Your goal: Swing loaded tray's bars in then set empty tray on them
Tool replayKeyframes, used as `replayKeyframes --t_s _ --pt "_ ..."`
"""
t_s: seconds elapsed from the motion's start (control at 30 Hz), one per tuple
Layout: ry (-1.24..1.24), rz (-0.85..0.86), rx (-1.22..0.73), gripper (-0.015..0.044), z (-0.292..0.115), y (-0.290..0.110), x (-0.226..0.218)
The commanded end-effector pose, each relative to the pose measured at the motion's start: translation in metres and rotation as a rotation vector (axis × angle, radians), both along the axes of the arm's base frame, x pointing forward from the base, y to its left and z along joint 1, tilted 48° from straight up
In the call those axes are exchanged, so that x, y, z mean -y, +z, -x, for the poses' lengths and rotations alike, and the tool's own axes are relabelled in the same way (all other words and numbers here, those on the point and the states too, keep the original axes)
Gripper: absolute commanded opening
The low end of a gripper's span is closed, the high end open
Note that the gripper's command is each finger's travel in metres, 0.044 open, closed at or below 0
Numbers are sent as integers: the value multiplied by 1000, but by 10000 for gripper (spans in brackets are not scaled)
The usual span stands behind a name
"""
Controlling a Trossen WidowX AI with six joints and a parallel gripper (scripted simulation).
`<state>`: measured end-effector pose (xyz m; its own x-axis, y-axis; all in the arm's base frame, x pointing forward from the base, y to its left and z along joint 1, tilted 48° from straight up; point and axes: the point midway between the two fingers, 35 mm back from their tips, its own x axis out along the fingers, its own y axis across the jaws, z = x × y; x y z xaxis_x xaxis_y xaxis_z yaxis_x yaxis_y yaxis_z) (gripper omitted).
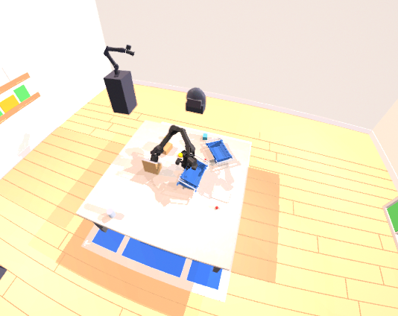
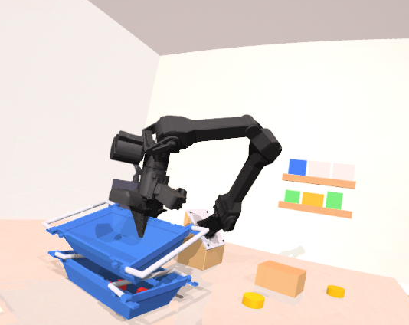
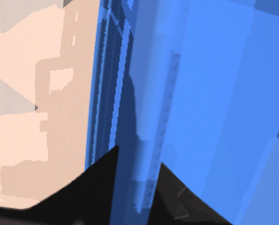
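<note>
My gripper [image 2: 141, 228] [image 1: 187, 162] [image 3: 139, 158] is shut on the long wall of the empty blue tray [image 2: 99, 235] [image 1: 193, 176] [image 3: 149, 95]. It holds the tray directly over the loaded blue tray [image 2: 148, 303], a little tilted. The empty tray's own white wire bars [image 2: 73, 211] stick out past its ends. The loaded tray's bars [image 2: 73, 257] [image 2: 116, 289] lie in across its top, just under the held tray's floor. I cannot tell whether they touch it. Red blocks [image 2: 141, 290] show inside the loaded tray. In the top view the held tray hides the loaded one.
Another blue tray [image 1: 219, 150] lies further back on the table [image 1: 167, 223]. A cardboard box [image 2: 196, 257] [image 1: 152, 166] stands by the arm's base. An orange block [image 2: 280, 277] and two yellow discs [image 2: 253, 300] [image 2: 335, 291] lie to the right. A cyan cube [image 1: 205, 136] lies at the back.
</note>
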<state>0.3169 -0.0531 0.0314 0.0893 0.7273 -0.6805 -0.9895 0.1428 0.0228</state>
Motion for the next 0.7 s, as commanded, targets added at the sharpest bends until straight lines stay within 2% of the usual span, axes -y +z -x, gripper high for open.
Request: replayKeyframes --t_s 0.0,0.67 --pt "5 -2 -13 0 3 -3 -5" --pt "5 -3 -13 0 7 -7 -10"
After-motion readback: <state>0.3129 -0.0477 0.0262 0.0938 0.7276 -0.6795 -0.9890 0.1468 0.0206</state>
